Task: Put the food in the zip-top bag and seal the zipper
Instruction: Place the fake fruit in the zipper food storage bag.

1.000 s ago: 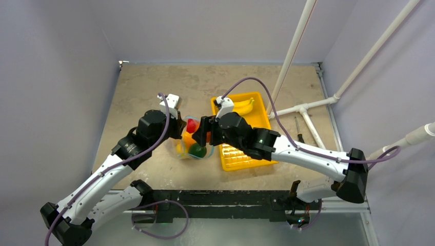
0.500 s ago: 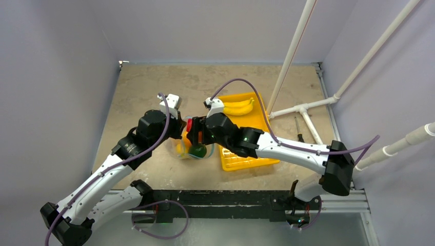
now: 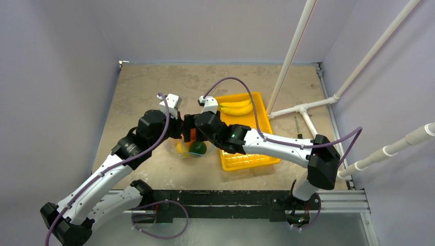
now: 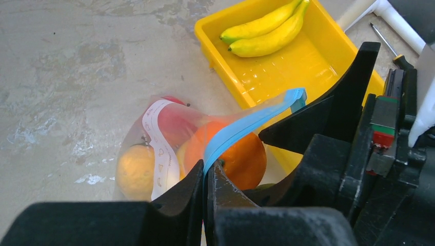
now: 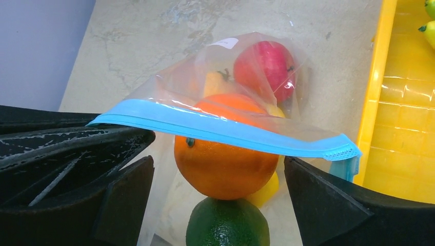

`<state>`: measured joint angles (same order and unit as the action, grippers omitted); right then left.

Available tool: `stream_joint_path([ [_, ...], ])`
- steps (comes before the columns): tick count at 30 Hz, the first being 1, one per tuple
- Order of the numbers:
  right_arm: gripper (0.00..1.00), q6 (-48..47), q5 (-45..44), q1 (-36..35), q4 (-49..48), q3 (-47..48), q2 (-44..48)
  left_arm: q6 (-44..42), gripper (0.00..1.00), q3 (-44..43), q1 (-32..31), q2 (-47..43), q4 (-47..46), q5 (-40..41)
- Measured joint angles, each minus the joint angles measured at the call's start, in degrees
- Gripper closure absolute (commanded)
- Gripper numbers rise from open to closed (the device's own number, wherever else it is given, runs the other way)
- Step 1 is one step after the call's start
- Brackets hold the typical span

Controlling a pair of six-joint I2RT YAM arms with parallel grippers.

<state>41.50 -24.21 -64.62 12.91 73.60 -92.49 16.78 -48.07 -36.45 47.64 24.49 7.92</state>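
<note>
The zip-top bag is held up by its mouth just beside the left rim of the yellow tray, above the mottled counter. The left jaws are closed together on the zipper, the teal-blue strip being pinched near one end, and from that grip it is stretched at a slant towards the tray. The right jaws are spread wide apart, one on each side of the bag's mouth, with the strip spanning the gap between them; its free end with a small blue tab is seen just beside the far jaw, and whether contact is made there cannot be told. Inside the clear plastic an orange is pressed up against the strip, a red fruit is lodged deeper in the bag behind it, and a yellow fruit is seen at the bag's far side. A green fruit is seen directly below the orange; whether it is fully enclosed cannot be told. Two bananas are left lying together at the far end of the tray, outside the bag
</note>
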Motion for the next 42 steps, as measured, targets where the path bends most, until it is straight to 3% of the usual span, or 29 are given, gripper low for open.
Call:
stream_joint_path([
  [7,0.01,0.1,-0.3,-0.3,0.4,0.1,1.0,-0.1,1.00,0.0,0.0,0.0,0.0,0.0],
  [20,0.02,1.4,1.0,-0.3,-0.4,-0.8,11.5,-0.1,1.00,0.0,0.0,0.0,0.1,0.2],
  [32,0.17,10.4,0.9,-0.3,3.8,-11.6,20.3,-0.1,1.00,0.0,0.0,0.0,0.1,0.2],
  [42,0.30,17.0,1.7,-0.3,4.7,-17.0,21.6,-0.1,1.00,0.0,0.0,0.2,0.2,0.2],
])
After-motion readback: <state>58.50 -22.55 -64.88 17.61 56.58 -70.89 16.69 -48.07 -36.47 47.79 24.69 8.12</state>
